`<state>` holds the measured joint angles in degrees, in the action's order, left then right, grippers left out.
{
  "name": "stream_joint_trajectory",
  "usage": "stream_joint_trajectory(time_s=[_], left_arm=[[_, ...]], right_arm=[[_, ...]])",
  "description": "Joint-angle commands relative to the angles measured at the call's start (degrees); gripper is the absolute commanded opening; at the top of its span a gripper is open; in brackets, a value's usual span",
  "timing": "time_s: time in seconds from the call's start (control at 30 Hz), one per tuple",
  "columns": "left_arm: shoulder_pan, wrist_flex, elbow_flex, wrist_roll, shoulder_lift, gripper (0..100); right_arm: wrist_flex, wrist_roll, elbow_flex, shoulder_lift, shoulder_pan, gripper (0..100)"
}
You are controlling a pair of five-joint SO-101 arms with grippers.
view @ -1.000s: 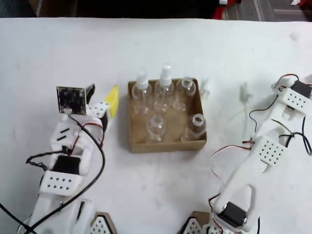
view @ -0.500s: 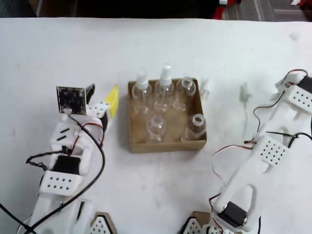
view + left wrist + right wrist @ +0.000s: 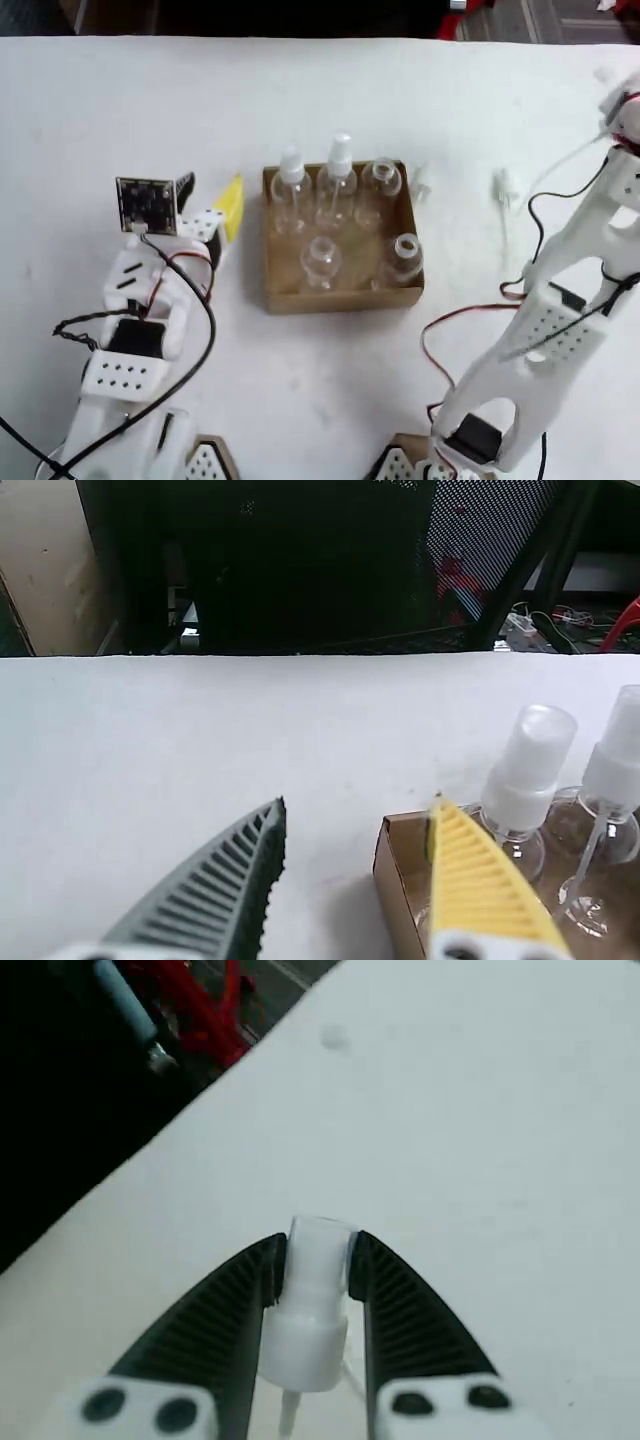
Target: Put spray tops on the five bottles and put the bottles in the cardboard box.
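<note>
Leftmost, at mid-left of the high view, the left tool (image 3: 208,200) hangs low over the white counter (image 3: 100,110), its fingers spread wide with nothing between them. Its yellow finger (image 3: 470,880) lies near the left wall of the box (image 3: 340,298), apart from it. The box sits at the centre of the frame and holds all five bottles upright. In the back row, the left bottle (image 3: 291,200) and the middle bottle (image 3: 336,190) each wear a white spray top, while the right bottle (image 3: 381,188) has a bare neck. The front-left bottle (image 3: 320,262) and the front-right bottle (image 3: 403,258) are bare-necked too.

Just right of the box's upper right corner a loose top (image 3: 421,180) lies on the counter. Farther right a second loose top (image 3: 503,190) lies with its thin tube pointing down the frame.

At the right edge the right arm (image 3: 540,330) stretches from the bottom of the frame up to the upper right. The right tool (image 3: 317,1245) has its dark fingers closed snugly on a third top (image 3: 305,1330), one finger pressed to each side of its head. That top looks lifted clear of the counter, though the angle makes this hard to confirm.
</note>
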<state>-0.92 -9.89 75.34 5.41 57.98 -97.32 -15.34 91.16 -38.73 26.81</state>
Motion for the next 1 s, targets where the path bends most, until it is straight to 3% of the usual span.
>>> stream_joint_trajectory(time_s=[0.0, 0.17, 0.43, 0.67, 0.97], left_arm=[[-0.4, 1.2, -0.4, -0.5, 1.3, 21], [-0.4, 1.2, -0.4, -0.5, 1.3, 21], [-0.4, 1.2, -0.4, -0.5, 1.3, 21], [-0.4, 1.3, -0.4, -0.5, 1.3, 21], [-0.3, 1.6, -0.4, -0.5, 1.3, 21]], right_arm=[[-1.8, 1.6, 2.6, 13.4, -1.2, 2.3], [-1.8, 1.6, -11.6, 26.8, -3.6, 2.3], [0.7, 1.6, -39.5, 47.4, -14.8, 2.3], [7.3, 1.6, -49.8, 58.1, -20.4, 1.9], [13.9, 8.2, -64.4, 67.5, -36.6, 1.9]])
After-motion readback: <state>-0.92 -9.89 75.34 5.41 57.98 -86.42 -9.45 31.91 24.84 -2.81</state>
